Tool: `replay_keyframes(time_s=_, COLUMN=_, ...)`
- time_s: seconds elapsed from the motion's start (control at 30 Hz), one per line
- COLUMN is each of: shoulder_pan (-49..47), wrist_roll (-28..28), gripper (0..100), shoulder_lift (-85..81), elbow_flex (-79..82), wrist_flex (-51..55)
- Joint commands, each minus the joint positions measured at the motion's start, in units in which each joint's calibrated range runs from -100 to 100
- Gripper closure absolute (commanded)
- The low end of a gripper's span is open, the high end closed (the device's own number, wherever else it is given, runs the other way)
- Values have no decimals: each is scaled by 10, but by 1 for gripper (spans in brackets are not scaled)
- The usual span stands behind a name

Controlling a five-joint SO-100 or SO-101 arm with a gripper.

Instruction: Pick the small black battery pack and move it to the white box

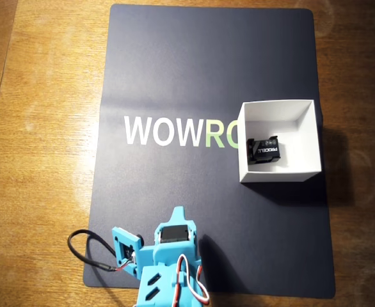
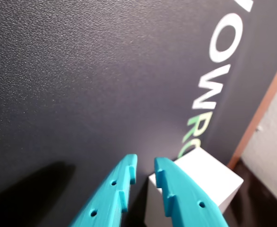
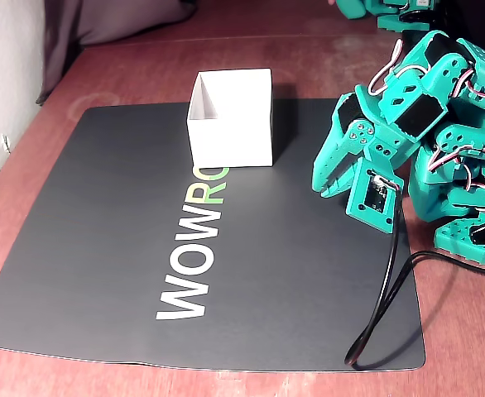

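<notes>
The white box (image 1: 278, 173) is standing open-topped on the dark mat (image 1: 175, 70), its upright walls blocking entry from the sides. The small black battery pack (image 1: 264, 149) is occupying its floor. A black cable (image 3: 383, 306) is looping over the mat's near corner in the fixed view.

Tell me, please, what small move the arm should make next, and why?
Probably none beyond settling into rest: the small black battery pack already lies inside the white box, and the gripper is empty, nearly closed, pulled back over the mat away from the box.
</notes>
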Motion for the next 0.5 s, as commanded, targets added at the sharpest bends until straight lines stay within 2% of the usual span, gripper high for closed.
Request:
replay_keyframes(time_s=0.0, shoulder_pan=7, wrist_roll=-2, gripper=99, shoulder_lift=-1, elbow_flex=-2, wrist_flex=-1)
replay_keyframes(time_s=0.17, shoulder_pan=7, wrist_roll=-6, gripper=99, shoulder_lift=-1, elbow_flex=0, wrist_flex=-1)
replay_keyframes(time_s=0.3, shoulder_pan=7, wrist_roll=-46, gripper=99, shoulder_lift=-1, elbow_flex=6, wrist_flex=-3)
replay_keyframes(time_s=0.47, shoulder_pan=7, wrist_roll=-47, gripper=99, shoulder_lift=-1, elbow_flex=8, wrist_flex=-5)
